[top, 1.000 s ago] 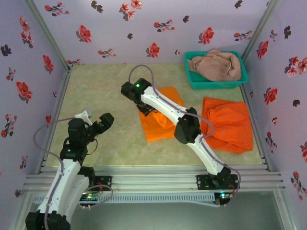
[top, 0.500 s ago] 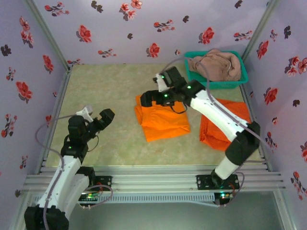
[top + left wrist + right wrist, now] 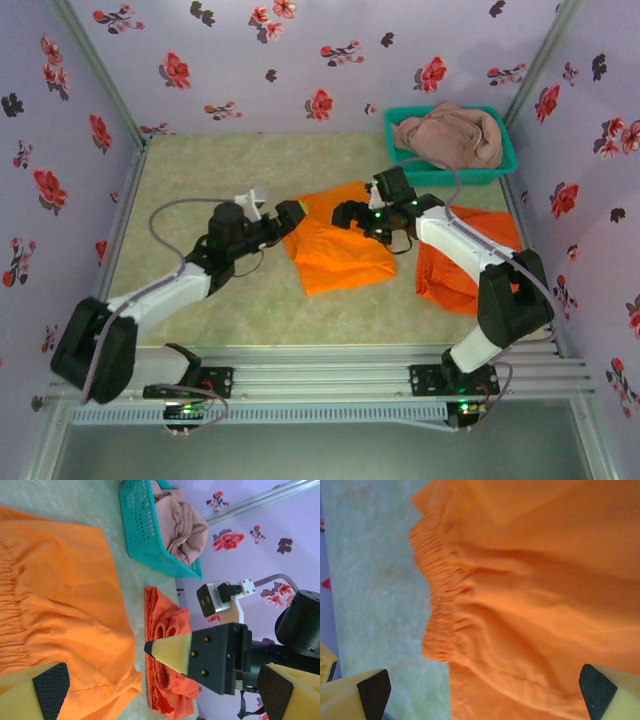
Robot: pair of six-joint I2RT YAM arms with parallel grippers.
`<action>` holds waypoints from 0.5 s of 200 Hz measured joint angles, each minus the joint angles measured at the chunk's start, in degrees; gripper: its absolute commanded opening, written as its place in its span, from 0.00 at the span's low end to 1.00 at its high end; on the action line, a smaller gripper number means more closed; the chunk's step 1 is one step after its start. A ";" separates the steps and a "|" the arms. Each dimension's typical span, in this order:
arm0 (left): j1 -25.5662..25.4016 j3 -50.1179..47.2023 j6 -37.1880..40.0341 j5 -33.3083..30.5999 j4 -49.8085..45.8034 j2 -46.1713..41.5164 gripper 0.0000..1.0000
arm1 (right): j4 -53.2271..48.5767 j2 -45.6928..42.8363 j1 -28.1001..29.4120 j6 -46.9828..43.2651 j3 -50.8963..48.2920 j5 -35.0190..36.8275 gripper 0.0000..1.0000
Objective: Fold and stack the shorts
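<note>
One orange pair of shorts lies spread at the table's middle, its gathered waistband showing in the right wrist view. My left gripper stands open at its left edge, fingers wide apart over the cloth. My right gripper hovers open over the far part of the same shorts, nothing between its fingers. A second orange pair lies bunched at the right, partly behind the right arm. The pink-brown shorts sit crumpled in the basket.
The teal mesh basket stands at the back right corner. Flowered walls close the table on three sides. Bare table surface lies at the left and back left. The right gripper's finger is close to my left wrist camera.
The left arm has swung from the near left out to the middle shorts' left edge. The right gripper has shifted a little right over the same shorts.
</note>
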 measured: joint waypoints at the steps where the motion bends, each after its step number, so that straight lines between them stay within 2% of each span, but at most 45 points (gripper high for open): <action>1: -0.20 0.20 0.02 -0.15 0.20 0.46 0.99 | 0.17 0.00 -0.22 0.02 -0.26 0.00 0.99; 66: -4.68 3.52 -0.98 -3.04 7.48 16.22 0.99 | 2.97 -1.16 -6.10 2.62 -10.16 -1.07 0.99; 100: -5.40 -1.97 -0.79 -5.14 10.54 19.08 0.99 | 2.93 -3.98 -7.93 2.45 -10.93 -1.07 0.99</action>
